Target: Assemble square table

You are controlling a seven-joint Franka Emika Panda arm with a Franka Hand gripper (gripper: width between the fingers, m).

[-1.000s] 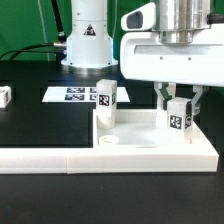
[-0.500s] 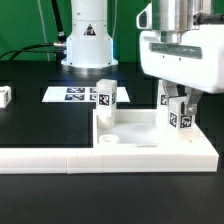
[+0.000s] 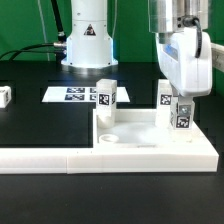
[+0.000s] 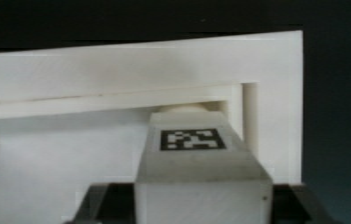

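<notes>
- Black table point(image 3: 40, 125) under everything; robot base point(image 3: 88, 35) at the back, cables behind.
- Tabletop point(image 3: 150, 135) — white square tray with a raised rim, lying flat in the crook of the L-shaped barrier point(image 3: 50, 158), probably so it cannot slide while legs go in.
- Held leg point(image 3: 180, 112): white block, black-and-white tag facing the camera, upright at the tabletop's 3 o'clock corner in the exterior view. Wrist view shows the same leg point(image 4: 197, 150) in the inner corner of the rim, a rounded hole just past it.
- Gripper point(image 3: 181, 104) clamped narrow on this leg near its top, fingers point(image 4: 97, 203) dark on either flank. Wrist looks turned — my read is a screw-in twist, leg being seated in its corner hole.
- Whether the leg is fully down: cannot tell.
- Second leg point(image 3: 106, 101) stands upright at the 10 o'clock corner, tagged, apparently already in.
- Open hole point(image 3: 108, 141) at the 8 o'clock corner, no leg yet.
- Marker board point(image 3: 72, 95) flat behind the tabletop; a loose leg point(image 3: 5, 95) well apart at the exterior view's left edge.
</notes>
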